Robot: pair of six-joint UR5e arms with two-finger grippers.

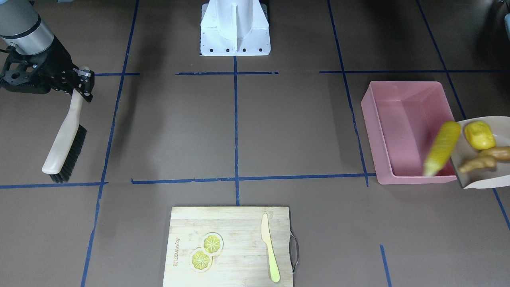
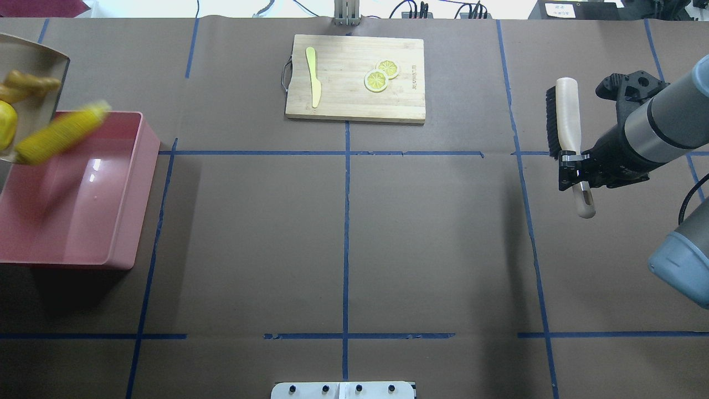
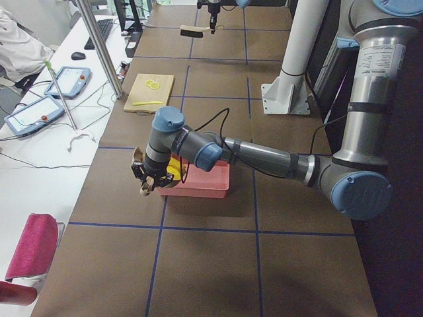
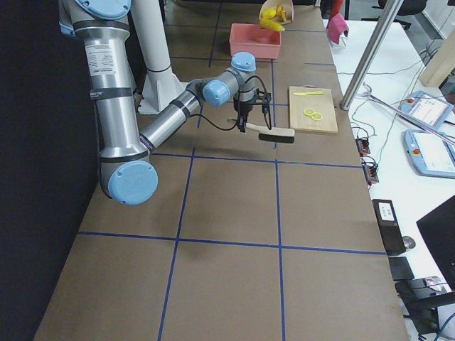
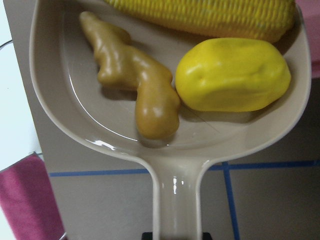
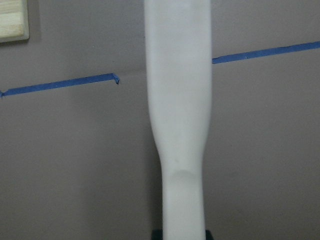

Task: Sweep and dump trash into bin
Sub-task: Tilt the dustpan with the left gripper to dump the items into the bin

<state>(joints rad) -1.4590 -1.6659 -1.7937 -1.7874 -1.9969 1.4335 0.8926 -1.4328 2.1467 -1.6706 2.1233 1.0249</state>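
Observation:
My left gripper is shut on the handle of a beige dustpan and holds it tilted over the pink bin. The long yellow corn cob is sliding off the pan's lip above the bin's inside, blurred. The stubby yellow lump and the tan ginger root still lie in the pan. The left wrist view shows the lump and the ginger side by side. My right gripper is shut on the handle of a brush, far from the bin.
A wooden cutting board with two lemon slices and a pale yellow knife lies at the table's far edge from the robot. The white robot base stands at the centre. Blue tape lines cross the brown table.

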